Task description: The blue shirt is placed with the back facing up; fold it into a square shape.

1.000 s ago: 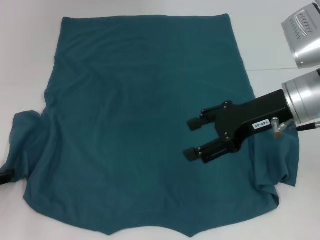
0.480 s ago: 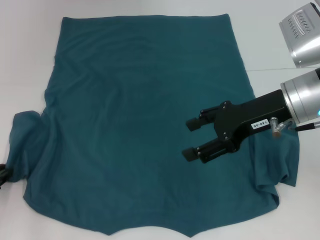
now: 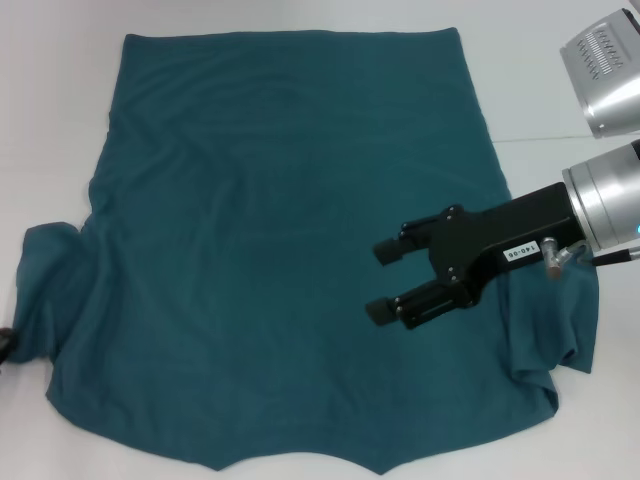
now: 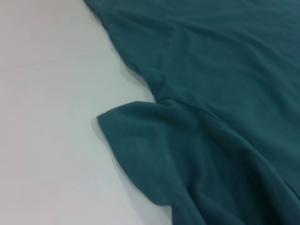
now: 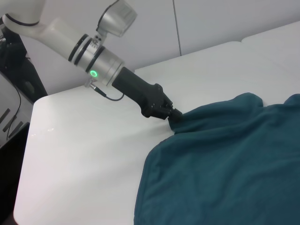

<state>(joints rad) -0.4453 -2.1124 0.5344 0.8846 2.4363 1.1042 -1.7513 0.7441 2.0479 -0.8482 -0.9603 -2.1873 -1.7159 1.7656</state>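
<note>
- Overhead, in the head view, the blue shirt lies spread flat on the white bench, plain side up, its straight hem on the far edge and its curved neckline on the near edge.
- One sleeve of the shirt bunches out to the robot's left, and the other sleeve lies rumpled at the shirt's right edge under the right arm.
- The right gripper hovers over the right half of the shirt, pointing toward the shirt's middle, its two black fingers spread apart with nothing between them.
- Only a dark sliver of the left gripper shows at the picture's edge, right at the tip of the shirt's left sleeve.
- From the left wrist view, the shirt's sleeve rises in a soft fold beside the bare bench, with the shirt's body stretching away behind it; that arm's own fingers are not visible.
- From the right wrist view, the left gripper shows far across the shirt, its fingers pinched together on the sleeve tip, which is drawn up into a small peak at the shirt's edge.
- The bench beside the shirt is white, and a pale wall stands behind the left arm.
</note>
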